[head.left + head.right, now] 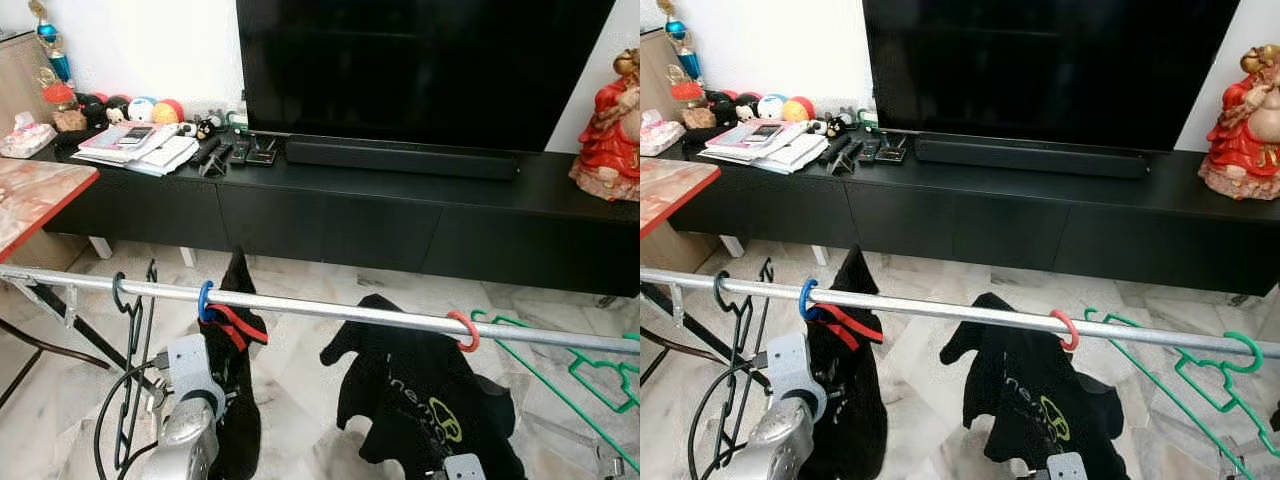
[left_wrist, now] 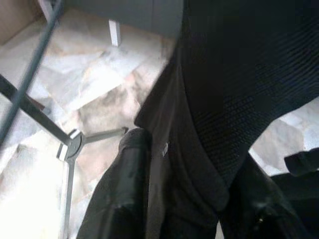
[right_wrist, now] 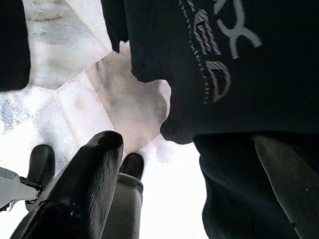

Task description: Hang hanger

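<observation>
Rail (image 1: pixel 330 310), blue-hooked hanger (image 1: pixel 206 302) hung — left gripper (image 2: pixel 149 199) at garment (image 1: pixel 240 400)

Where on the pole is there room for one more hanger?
The pole is bare between the blue hook and the red hook, above the black shirt. The far left by the black hanger is crowded, as is the right end with green hangers.

The left arm (image 1: pixel 190 420) is a rounded silver-grey tube ending in a pale grey, boxy wrist block with small dark screw holes on its face. A black cable (image 1: pixel 105 420) loops out beside it. The right arm (image 1: pixel 463 467) has the same pale grey block with a dark screw hole. The fingers (image 3: pixel 79 189) are long, black and glossy, with rounded tips and a slightly scuffed surface.
</observation>
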Robot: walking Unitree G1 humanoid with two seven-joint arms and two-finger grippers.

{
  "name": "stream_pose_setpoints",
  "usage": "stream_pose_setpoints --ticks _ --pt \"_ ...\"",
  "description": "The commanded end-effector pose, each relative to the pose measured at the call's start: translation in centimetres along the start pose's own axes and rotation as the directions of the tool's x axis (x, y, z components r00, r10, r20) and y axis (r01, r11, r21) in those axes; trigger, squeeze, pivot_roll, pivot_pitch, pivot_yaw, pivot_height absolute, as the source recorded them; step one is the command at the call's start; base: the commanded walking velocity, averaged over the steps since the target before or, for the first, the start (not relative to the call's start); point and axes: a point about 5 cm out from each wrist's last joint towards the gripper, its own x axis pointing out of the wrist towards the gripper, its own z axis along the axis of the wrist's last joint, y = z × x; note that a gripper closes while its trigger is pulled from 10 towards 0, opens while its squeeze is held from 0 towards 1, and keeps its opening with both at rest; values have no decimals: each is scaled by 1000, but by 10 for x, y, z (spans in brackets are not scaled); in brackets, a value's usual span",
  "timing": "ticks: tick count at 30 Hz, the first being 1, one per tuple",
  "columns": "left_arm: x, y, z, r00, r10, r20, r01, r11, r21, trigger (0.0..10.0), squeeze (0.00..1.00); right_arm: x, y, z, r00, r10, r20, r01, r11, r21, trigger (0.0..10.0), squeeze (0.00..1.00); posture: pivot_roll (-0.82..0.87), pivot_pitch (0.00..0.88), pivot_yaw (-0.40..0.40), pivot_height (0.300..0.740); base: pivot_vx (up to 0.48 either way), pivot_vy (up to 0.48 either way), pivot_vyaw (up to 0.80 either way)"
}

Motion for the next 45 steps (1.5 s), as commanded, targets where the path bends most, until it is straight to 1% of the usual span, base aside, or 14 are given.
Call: stream_pose_setpoints --ticks 1,6,10,14,16,24,28,30,34,35,38,39,44,45 --pt "-4 -1 8 997 -35 63 32 998 47 10000 1000 -1 2 -6 1000 1 -14 -1 1000 0 10000 0 115 0 4 740 0 0 0" --pt "-11 3 10 993 -62 100 54 995 79 10000 1000 -2 5 -7 1000 1 -14 -1 1000 10 10000 0 110 0 19 740 0 0 0" --pt "-24 13 8 987 -101 128 81 985 149 10000 1000 -2 9 -10 1000 0 -16 0 1000 23 10000 0 107 0 43 740 0 0 0" --pt "-38 21 -2 986 -130 109 103 970 221 10000 1000 -3 12 -12 1000 0 -18 0 1000 28 10000 0 108 0 51 740 0 0 0" --pt "-50 33 -18 992 -108 60 91 966 243 10000 1000 -3 13 -14 1000 3 -20 -3 1000 28 10000 0 108 0 52 740 0 0 0" --pt "-75 66 -62 996 -56 -75 74 958 276 10000 1000 -4 9 -16 1000 -4 -29 4 1000 18 10000 0 106 0 40 740 0 0 0" --pt "-76 73 -78 988 -51 -148 88 962 258 10000 1000 -4 6 -17 999 -9 -33 10 1000 15 10000 0 104 0 37 740 0 0 0" --pt "-79 77 -94 970 -88 -226 153 945 288 10000 1000 -4 4 -18 999 -11 -36 11 1000 12 10000 0 95 0 36 740 0 0 0" --pt "-82 81 -104 957 -103 -270 188 932 311 10000 1000 -4 3 -19 999 -11 -40 12 1000 10 10000 0 97 0 36 740 0 0 0" --pt "-84 83 -113 942 -111 -316 215 924 316 10000 1000 -5 2 -20 999 -11 -44 11 1000 8 10000 0 96 0 37 740 0 0 0" --pt "-85 85 -121 927 -110 -358 235 915 328 10000 1000 -5 2 -21 999 -10 -48 10 1000 6 10000 0 95 0 37 740 0 0 0" --pt "-85 90 -132 910 -89 -405 236 914 329 10000 1000 -5 2 -21 999 -9 -50 9 1000 4 10000 0 94 0 39 740 0 0 0" --pt "-83 92 -140 891 -75 -447 240 915 325 10000 1000 -5 3 -22 999 -7 -52 8 1000 5 10000 0 96 0 38 740 0 0 0" --pt "-80 93 -142 884 -63 -462 234 917 323 10000 0 -5 3 -21 999 -7 -52 7 1000 5 10000 0 98 0 34 740 0 0 0"
